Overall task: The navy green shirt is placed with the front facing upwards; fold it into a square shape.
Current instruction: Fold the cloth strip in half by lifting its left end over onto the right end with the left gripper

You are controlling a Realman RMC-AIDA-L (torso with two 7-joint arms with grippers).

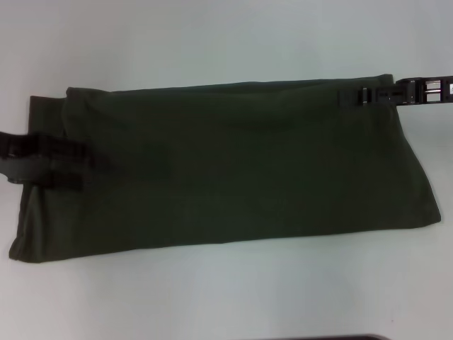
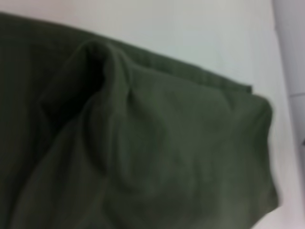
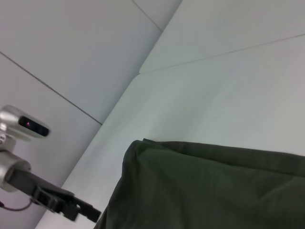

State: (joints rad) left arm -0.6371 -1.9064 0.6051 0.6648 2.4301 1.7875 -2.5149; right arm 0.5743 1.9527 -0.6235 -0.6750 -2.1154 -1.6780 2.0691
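Observation:
The navy green shirt (image 1: 233,163) lies on the white table as a long folded band, plain dark olive cloth on top and no print showing. My left gripper (image 1: 90,173) reaches in over its left end, open, with one finger (image 1: 88,159) farther back than the other. In the left wrist view the shirt (image 2: 157,157) is rucked into a raised ridge near its corner. My right gripper (image 1: 348,98) hovers over the band's far edge near the right corner. The right wrist view shows a shirt corner (image 3: 190,186) and, farther off, the left gripper (image 3: 81,210).
White table (image 1: 226,290) surrounds the shirt on every side. A table seam (image 3: 214,55) and the table's edge run behind the cloth. A dark object edge (image 1: 354,338) shows at the front of the head view.

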